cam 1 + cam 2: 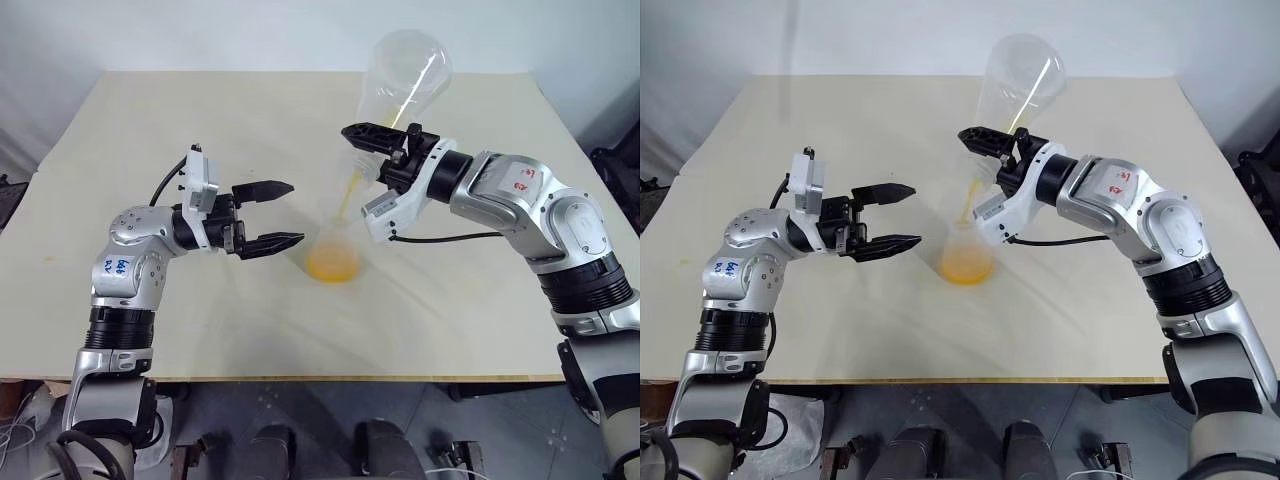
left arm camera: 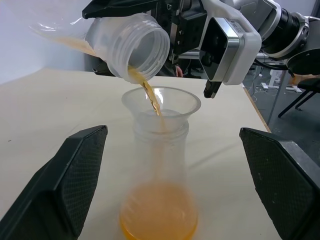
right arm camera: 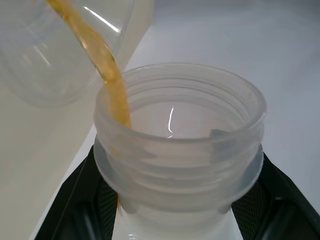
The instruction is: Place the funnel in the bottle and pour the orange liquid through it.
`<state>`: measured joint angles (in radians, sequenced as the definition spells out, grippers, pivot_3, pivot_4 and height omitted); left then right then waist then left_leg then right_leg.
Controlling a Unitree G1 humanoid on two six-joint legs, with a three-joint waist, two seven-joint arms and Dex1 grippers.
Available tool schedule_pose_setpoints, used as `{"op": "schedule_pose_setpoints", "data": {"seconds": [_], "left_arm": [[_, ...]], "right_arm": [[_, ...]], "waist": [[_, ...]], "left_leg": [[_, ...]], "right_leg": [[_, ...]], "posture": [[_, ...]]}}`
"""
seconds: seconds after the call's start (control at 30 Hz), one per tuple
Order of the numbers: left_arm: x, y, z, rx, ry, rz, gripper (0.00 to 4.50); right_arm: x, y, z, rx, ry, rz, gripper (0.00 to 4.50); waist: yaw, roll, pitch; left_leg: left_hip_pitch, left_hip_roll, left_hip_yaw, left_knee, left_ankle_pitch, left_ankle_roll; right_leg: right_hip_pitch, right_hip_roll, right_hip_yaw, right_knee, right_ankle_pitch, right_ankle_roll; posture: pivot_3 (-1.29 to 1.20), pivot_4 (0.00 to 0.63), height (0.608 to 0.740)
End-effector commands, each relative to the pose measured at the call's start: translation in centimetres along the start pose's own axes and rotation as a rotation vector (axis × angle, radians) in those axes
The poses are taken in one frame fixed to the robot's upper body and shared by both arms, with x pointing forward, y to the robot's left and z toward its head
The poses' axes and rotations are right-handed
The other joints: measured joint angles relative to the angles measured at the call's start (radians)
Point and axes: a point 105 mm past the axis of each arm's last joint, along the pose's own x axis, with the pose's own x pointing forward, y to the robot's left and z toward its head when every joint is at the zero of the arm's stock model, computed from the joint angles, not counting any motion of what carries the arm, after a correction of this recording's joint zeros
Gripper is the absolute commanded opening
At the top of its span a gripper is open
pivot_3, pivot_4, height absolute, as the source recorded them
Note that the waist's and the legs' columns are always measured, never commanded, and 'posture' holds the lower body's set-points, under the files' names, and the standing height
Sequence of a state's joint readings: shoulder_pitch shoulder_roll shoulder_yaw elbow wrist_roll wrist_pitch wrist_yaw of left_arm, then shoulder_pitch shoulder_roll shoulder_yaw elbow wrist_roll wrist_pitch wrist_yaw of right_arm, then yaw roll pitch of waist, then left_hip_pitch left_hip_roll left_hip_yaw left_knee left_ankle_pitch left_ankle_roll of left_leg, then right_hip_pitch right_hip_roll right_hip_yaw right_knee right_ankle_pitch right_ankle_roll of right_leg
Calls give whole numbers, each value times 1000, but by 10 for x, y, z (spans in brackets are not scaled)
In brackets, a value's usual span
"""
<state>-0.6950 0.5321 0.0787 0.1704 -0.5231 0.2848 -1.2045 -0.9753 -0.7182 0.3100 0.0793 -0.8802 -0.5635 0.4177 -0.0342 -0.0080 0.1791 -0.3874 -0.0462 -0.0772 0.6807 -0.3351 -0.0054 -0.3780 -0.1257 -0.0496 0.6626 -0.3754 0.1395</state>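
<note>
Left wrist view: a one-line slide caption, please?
Orange liquid streams from tilted flask through funnel into bottle.

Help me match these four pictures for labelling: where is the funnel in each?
Left eye: funnel, centre, under the right gripper.
Right eye: centre.
Left wrist: upper middle, atop the bottle.
Right wrist: not identifiable.
Shared landmark: the orange liquid stream.

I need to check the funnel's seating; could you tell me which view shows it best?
The left wrist view: the funnel sits in the bottle's neck, catching the orange stream. In both eye views it is a faint shape above the bottle. The right wrist view looks at the pouring flask's mouth instead.
</note>
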Motion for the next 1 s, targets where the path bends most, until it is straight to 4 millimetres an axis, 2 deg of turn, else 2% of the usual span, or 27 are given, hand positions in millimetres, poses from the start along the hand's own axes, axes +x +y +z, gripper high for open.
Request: {"op": "schedule_pose_setpoints", "data": {"seconds": [0.03,1.0], "left_arm": [[0,2,13,59,-2,-10,4500],[0,2,13,60,-1,-6,4500]], "right_arm": [[-4,-21,-7,-46,18,-67,2492],[-3,-24,-5,-85,-6,-85,2492]], "waist": [[0,0,0],[0,0,0]], "left_leg": [[0,0,0,0,0,0],[0,0,0,0,0,0]], "right_leg": [[0,0,0,0,0,0],[0,0,0,0,0,0]], "posture": [[0,150,740],[0,150,740]]}}
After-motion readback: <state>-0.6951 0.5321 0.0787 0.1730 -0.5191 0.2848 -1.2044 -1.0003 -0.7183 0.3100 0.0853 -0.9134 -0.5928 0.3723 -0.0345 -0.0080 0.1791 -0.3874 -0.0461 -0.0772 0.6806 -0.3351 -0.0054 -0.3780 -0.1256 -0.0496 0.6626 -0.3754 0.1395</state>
